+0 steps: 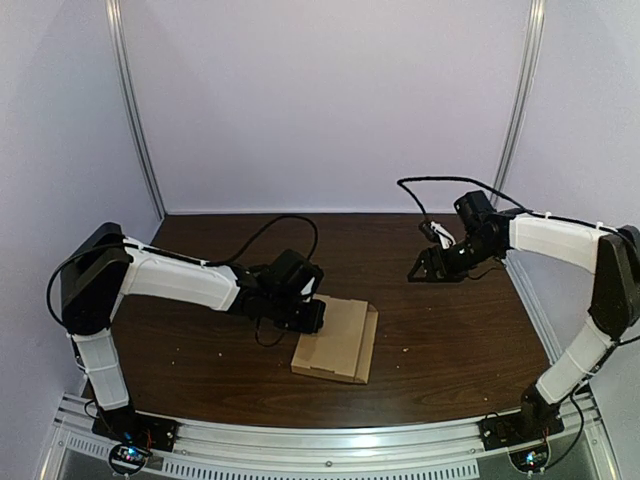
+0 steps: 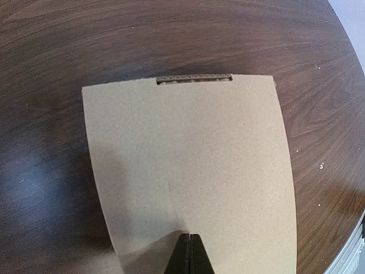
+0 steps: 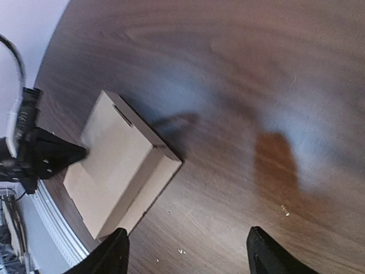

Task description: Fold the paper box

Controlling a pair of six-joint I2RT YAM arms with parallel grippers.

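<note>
A flat brown cardboard box (image 1: 338,339) lies on the dark wooden table, its lid down. In the left wrist view the lid (image 2: 188,165) fills the middle, with a slot (image 2: 194,79) at its far edge. My left gripper (image 2: 191,235) is shut, its tips resting on the lid near the box's left edge (image 1: 312,318). My right gripper (image 3: 188,242) is open and empty, held above the table at the back right (image 1: 425,268), well apart from the box (image 3: 122,165).
Small crumbs (image 3: 283,210) dot the table (image 1: 440,350). A black cable (image 1: 440,185) loops over the right arm. A metal rail (image 1: 330,440) runs along the near edge, and white walls close the back and sides.
</note>
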